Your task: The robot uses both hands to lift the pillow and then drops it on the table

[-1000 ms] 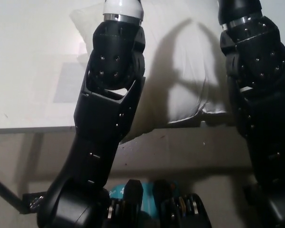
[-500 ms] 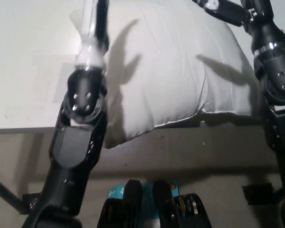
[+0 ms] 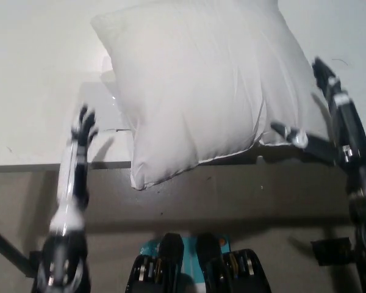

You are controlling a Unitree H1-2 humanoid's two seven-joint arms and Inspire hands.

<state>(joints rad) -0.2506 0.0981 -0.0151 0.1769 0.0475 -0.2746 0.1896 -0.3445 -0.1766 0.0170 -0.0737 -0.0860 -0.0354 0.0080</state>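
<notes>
Pillow [image 3: 195, 91] lay on the white worktop [image 3: 36, 91], its near corner hanging over the front edge toward the robot, so approx. most of it was supported and only that corner sagged off. Both arms were low and spread to either side, drawing back and down from the pillow, one robot hand per side, after the two-handed lift and drop. Left robot hand [image 3: 79, 152] was at the worktop's front edge, near the pillow's left side but apart from it, a strip of bare worktop between; fingers apart, grasping nothing. Right robot hand [image 3: 332, 116] was beside the pillow's right edge, fingers spread, one pointing inward toward the pillow's lower right corner; empty too, though whether a fingertip brushed the fabric couldn't be told. Pillow sat between the two, nearer the right one. Judged by this: pillow resting on the worktop, neither robot hand closed on it. Soft and bulky, likely to squash when pressed from both sides.
</notes>
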